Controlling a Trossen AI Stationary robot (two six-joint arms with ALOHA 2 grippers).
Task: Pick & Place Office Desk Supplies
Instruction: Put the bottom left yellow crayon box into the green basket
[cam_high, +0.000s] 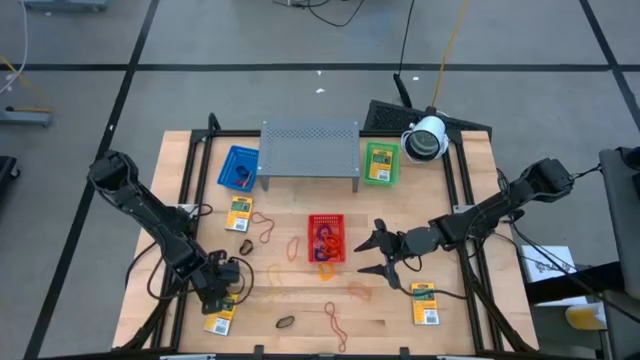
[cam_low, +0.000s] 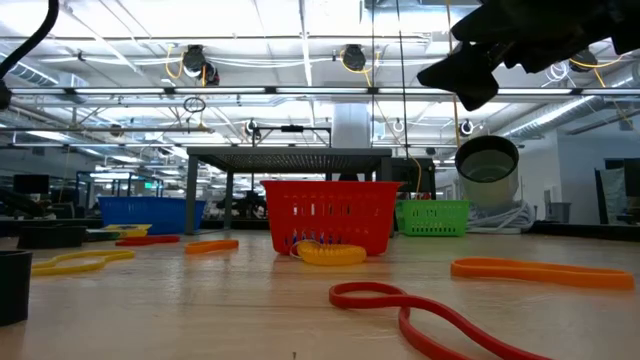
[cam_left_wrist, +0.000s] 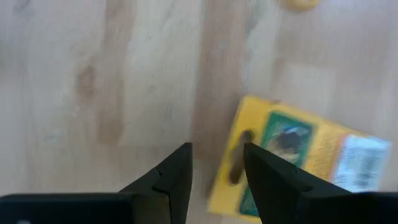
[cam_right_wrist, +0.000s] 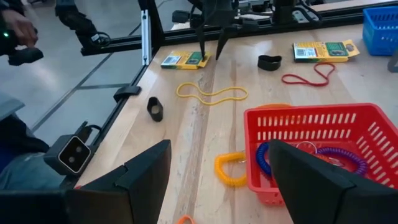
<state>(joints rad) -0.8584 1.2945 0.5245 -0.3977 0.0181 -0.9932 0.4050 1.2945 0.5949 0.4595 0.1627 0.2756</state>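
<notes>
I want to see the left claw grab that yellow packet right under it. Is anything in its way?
Nothing visible is. The left gripper hangs open right over the edge of the yellow-and-green packet, with only bare wooden table around it. The right gripper waits open beside the red basket, far off.

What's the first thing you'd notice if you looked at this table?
The bright red basket in the middle of the table stands out first, with coloured rubber-band loops piled inside. The right gripper hangs open just beside it. Near the front left corner, the left gripper hovers at the edge of a yellow-and-green packet lying flat on the wood.
</notes>
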